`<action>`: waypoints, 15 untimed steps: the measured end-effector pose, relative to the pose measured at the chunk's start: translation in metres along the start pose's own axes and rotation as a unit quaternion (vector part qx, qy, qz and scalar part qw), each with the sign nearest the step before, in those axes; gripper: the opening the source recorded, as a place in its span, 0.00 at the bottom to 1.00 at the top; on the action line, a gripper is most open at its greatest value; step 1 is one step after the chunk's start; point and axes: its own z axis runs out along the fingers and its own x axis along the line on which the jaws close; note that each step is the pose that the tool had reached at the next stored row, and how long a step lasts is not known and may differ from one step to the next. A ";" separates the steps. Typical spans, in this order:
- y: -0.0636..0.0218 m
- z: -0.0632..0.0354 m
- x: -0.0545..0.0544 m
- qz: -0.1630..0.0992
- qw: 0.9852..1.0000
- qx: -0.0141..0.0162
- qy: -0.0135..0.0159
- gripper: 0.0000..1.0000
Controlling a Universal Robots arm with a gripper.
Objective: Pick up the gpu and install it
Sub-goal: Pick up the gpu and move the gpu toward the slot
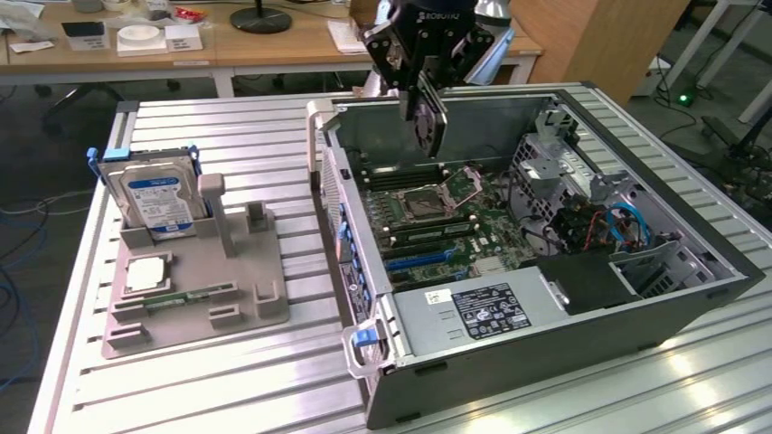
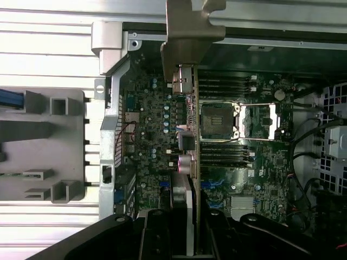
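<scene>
My gripper (image 1: pixel 422 86) is clamped on the gpu (image 1: pixel 431 127), with the jaws narrowed onto its two dark faces. The card hangs upright and edge-down above the open computer case (image 1: pixel 675 298). In the exterior view it sits over the far part of the motherboard (image 1: pixel 453 226), near the CPU socket (image 1: pixel 425 201), and as far as I can tell it is not touching the board. In the wrist view I look straight down the card's thin edge. Its silvery bracket (image 2: pixel 187 27) lies at the end away from me, and my black fingers (image 2: pixel 157 238) press on either side.

Well apart on the exterior view's left, a grey holder (image 1: pixel 241 307) rests on the slatted table (image 1: pixel 217 380) — the hard drive (image 1: pixel 151 194) stands upright in it, and the green memory stick (image 1: pixel 181 297) stands on its long edge in its slot. The power supply (image 1: pixel 483 312) sits at the near end of the case.
</scene>
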 end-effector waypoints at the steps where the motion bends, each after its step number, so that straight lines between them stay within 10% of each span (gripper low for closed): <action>1: 0.0000 0.0001 -0.001 0.000 1.000 0.000 0.000 0.28; 15: -0.0001 0.0003 -0.012 0.000 1.000 0.000 0.000 0.28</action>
